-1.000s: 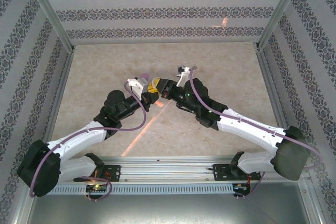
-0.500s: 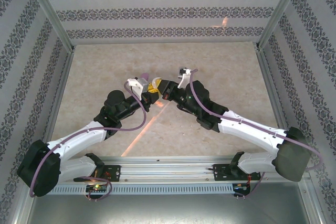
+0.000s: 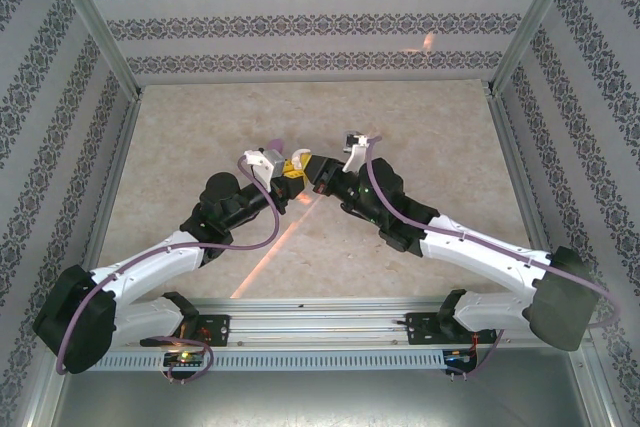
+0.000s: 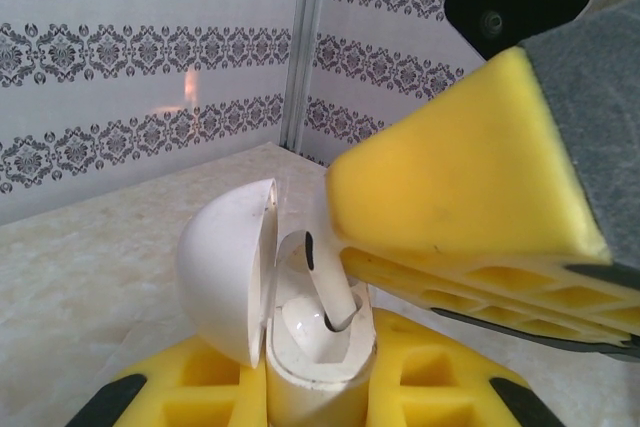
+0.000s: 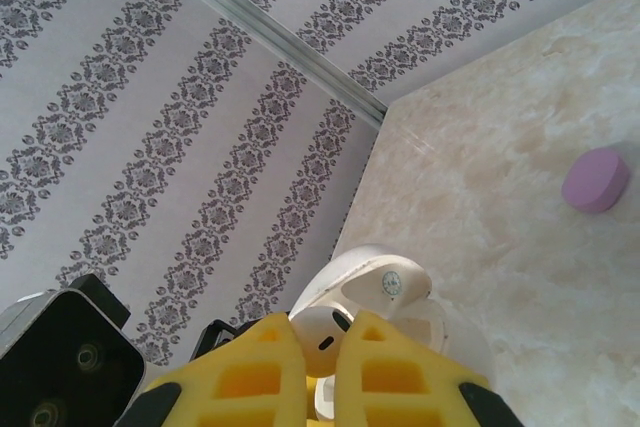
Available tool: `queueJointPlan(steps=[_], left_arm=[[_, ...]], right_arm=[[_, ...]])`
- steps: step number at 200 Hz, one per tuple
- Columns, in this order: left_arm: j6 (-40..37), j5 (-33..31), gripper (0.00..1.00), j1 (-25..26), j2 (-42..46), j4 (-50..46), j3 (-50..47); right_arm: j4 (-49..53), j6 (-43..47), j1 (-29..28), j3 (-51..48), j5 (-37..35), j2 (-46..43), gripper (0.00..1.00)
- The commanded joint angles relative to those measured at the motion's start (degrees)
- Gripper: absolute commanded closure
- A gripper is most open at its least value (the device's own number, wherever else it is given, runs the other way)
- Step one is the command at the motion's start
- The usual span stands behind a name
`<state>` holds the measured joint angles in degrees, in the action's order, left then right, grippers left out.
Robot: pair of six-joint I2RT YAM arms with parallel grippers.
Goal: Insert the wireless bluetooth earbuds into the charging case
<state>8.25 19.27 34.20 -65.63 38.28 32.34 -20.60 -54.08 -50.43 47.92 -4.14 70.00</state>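
Marble tabletop (image 5: pixel 560 287) w/ lilac puck (image 5: pixel 596 179) — well apart frm case (image 5: pixel 365 277)

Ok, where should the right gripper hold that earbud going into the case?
Pinch the earbud by its exposed upper end, from the side, opposite the open lid: its lower end already sits in the charging case, and the lid blocks that side.

Lab test booth, aluminium frame (image 3: pixel 92 19), wallpapered walls (image 3: pixel 320 17), marble-look tabletop (image 3: pixel 200 127)

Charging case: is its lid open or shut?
Open. The left wrist view shows the lid swung back off the charging case, with an earbud poking into the bared inside.
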Motion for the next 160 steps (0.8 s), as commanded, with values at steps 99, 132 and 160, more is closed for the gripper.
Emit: queueJointPlan(steps=[99,132,160], left_arm=[[1.72,-1.94,0.94,0.17,0.87,7.32,3.14],[1.68,-1.58,0.93,0.17,0.89,7.04,3.22],[1.52,-1.23,0.93,0.18,0.94,6.66,3.28]], right_arm=[[2.32,1.07,-0.98,-3.2,-3.44,-1.38,0.88],[3.02,1.0,-0.98,-2.58,-3.22,-1.09,0.83],[3.95,1.25,-1.08,-1.74,-3.06,-1.11,0.79]])
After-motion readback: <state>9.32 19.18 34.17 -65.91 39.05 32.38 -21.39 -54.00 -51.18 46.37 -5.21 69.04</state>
